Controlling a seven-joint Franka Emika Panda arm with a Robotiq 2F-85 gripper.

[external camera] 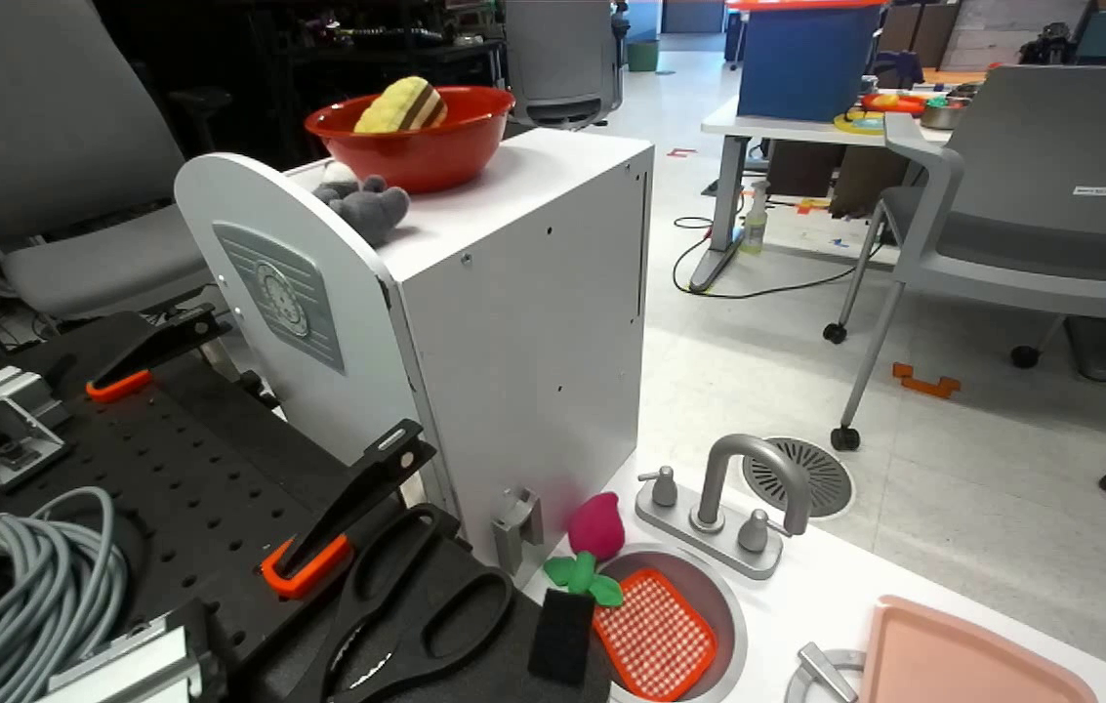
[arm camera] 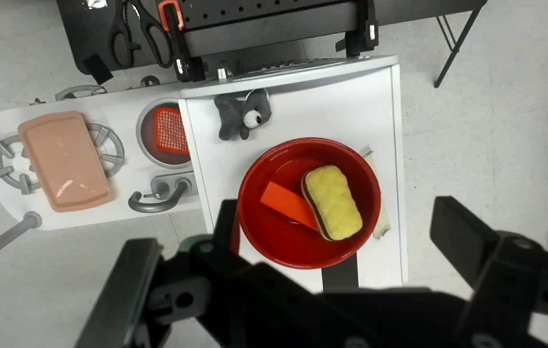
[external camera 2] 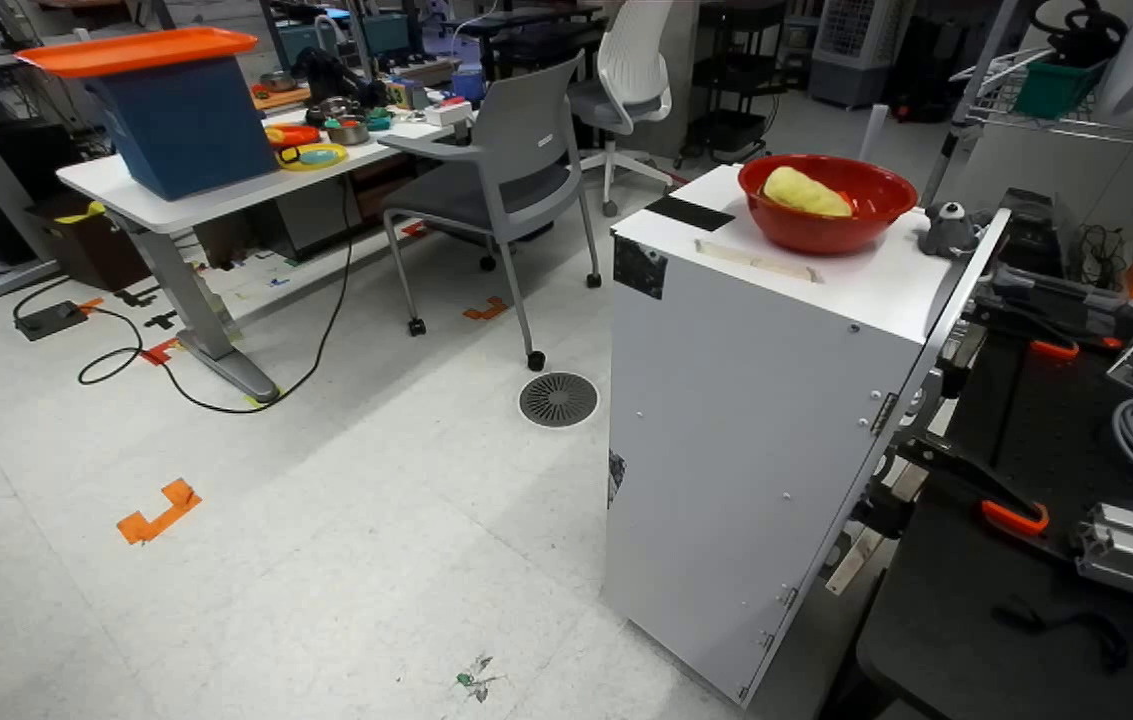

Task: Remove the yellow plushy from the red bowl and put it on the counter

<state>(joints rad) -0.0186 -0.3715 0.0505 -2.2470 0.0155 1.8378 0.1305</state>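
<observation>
Yellow, the plushy (arm camera: 335, 203) sits inside the bowl (arm camera: 278, 241) with an orange block (arm camera: 286, 202). Near the bowl I see a grey toy (arm camera: 229, 115); lower than the bowl, the surface (external camera: 806, 586). I have the gripper (arm camera: 339, 227) spread wide, holding nothing, its jaws flanking the bowl in the wrist view.

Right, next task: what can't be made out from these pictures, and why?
Yellow plushy: lower part hidden by the red bowl, in an exterior view.
Orange piece: one end covered by the plushy, wrist view.
Metal basin: one side hidden by the white cabinet, wrist view.
Pink tray: cut off by the bottom edge, in an exterior view.
Label on the chair: wording too small to read, in an exterior view.
</observation>
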